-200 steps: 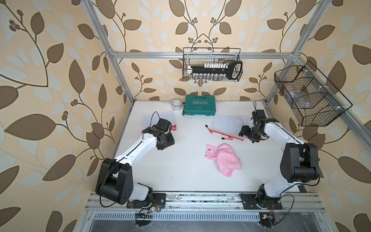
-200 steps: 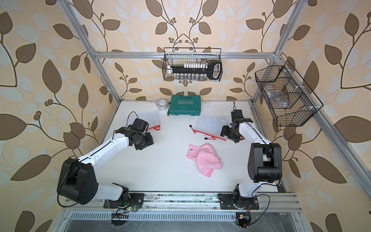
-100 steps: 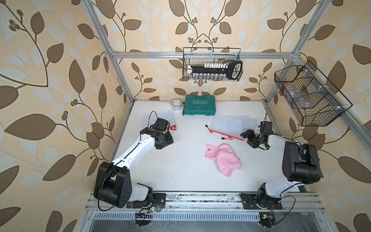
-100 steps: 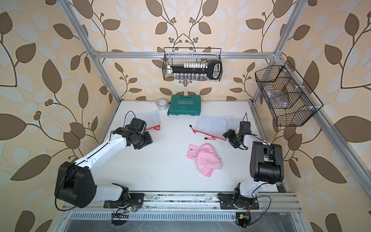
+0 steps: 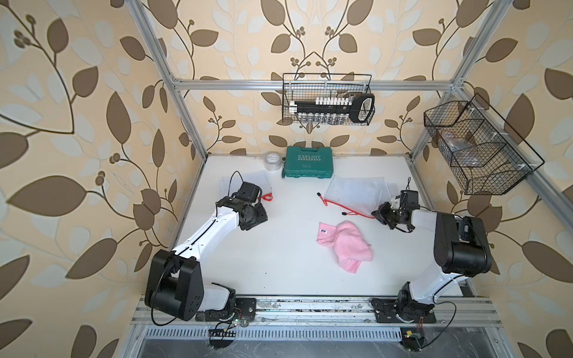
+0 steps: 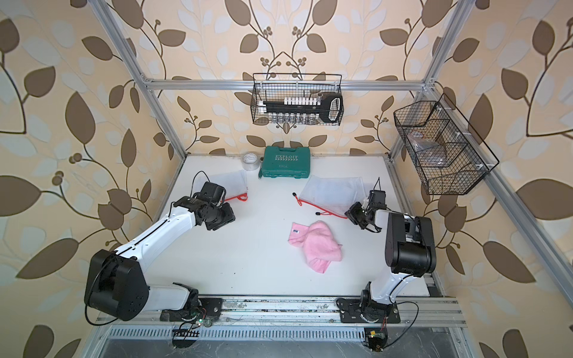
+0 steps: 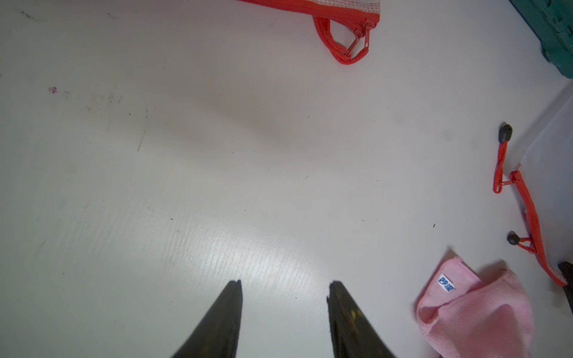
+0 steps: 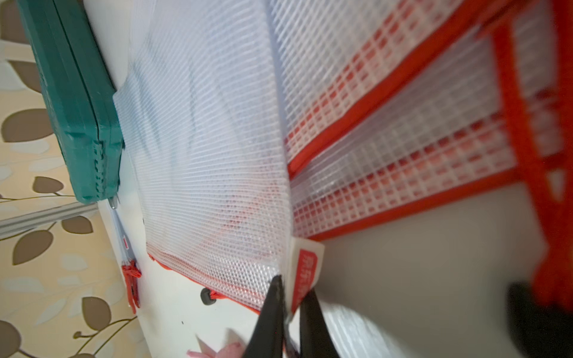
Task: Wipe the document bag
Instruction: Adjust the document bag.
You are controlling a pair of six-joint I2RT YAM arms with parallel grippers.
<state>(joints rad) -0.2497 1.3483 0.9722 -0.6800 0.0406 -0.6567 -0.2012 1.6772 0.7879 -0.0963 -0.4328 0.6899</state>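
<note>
Crosswise lies the document bag (image 5: 356, 192) (red zip (image 5: 347, 208) frontward), right end effector (image 8: 293, 294) clamped on its corner.

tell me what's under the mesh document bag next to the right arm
Beneath the document bag, red-trimmed mesh pokes out, seemingly a second bag. The top bag covers the rest of it. The right gripper pinches the top bag's corner.

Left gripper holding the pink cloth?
No, the left gripper is open and empty; the pink cloth lies apart on the table.
</note>
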